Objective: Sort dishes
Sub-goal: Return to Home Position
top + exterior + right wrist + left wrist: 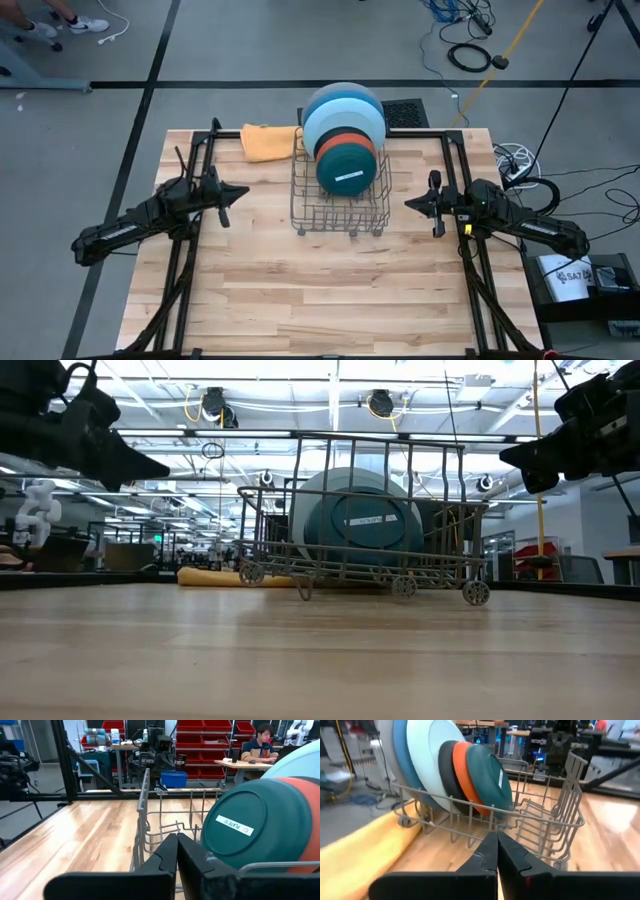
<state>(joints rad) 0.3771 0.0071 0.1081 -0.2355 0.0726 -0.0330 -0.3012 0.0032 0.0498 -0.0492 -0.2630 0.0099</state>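
Several plates stand on edge in a wire rack (340,215) at the table's far middle. From the back they are a large grey plate (343,92), a blue one, a large light blue one (345,122), a black one (446,770), an orange one (347,143) and a dark teal one (347,170) with a white sticker. My left gripper (240,190) hangs shut to the left of the rack, pointing at it and holding nothing. My right gripper (410,203) hangs shut to the right of the rack, also with nothing in it.
An orange cloth (268,142) lies against the rack's far left corner. Black frame bars (195,170) run along both sides of the table. The near half of the wooden table (320,300) is bare. A person (260,747) sits at a desk in the room beyond.
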